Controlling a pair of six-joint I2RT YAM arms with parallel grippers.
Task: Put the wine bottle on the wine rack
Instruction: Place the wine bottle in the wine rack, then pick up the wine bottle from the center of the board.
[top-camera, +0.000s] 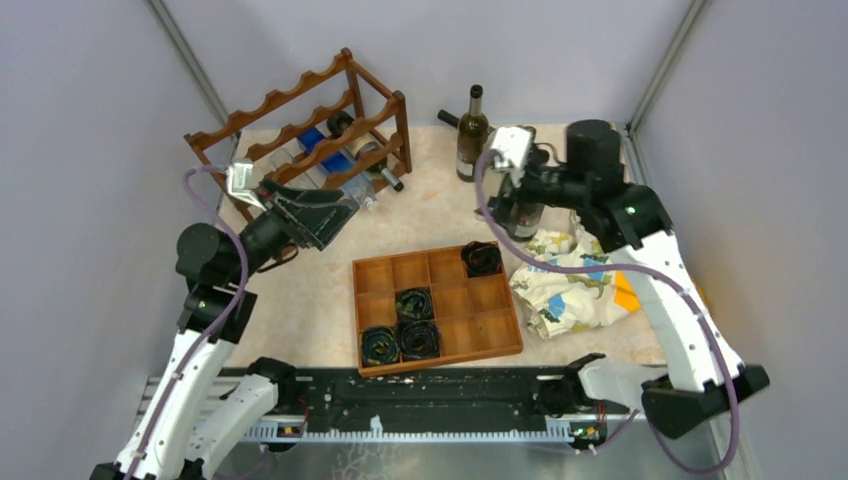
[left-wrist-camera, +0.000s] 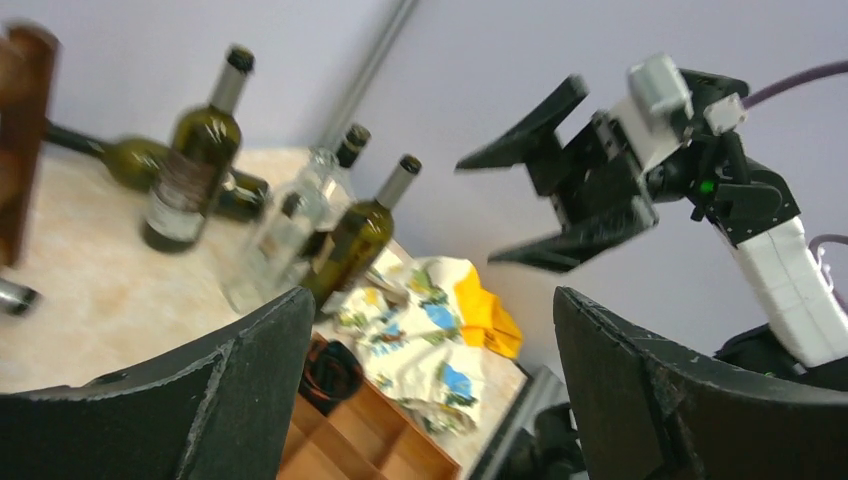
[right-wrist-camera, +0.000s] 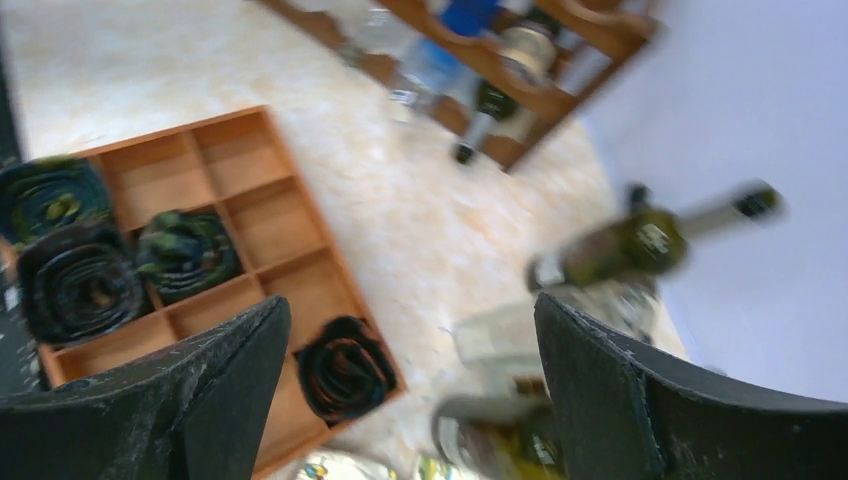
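The dark reddish-brown wine rack (top-camera: 312, 112) stands at the back left, with bottles lying in its tiers (top-camera: 325, 150). My left gripper (top-camera: 335, 222) hangs open and empty just in front of it. One green wine bottle (top-camera: 472, 132) stands upright at the back, and another lies behind it (top-camera: 448, 118). More bottles (top-camera: 522, 215) stand under my right gripper (top-camera: 512, 192), which is open and holds nothing. The left wrist view shows the upright bottle (left-wrist-camera: 195, 160), a clear bottle (left-wrist-camera: 285, 235), a green bottle (left-wrist-camera: 360, 235) and the right gripper (left-wrist-camera: 480, 212) beyond my own left gripper (left-wrist-camera: 432, 300). The right wrist view is blurred; its gripper (right-wrist-camera: 412, 305) is above a bottle (right-wrist-camera: 500, 430), with the rack (right-wrist-camera: 500, 80) far off.
A flat orange-brown compartment tray (top-camera: 490, 330) with several dark rolls (top-camera: 415, 335) sits in the middle front. A patterned cloth (top-camera: 570, 285) over something orange (top-camera: 625, 295) lies to its right. Grey walls close in the table at the back and on both sides.
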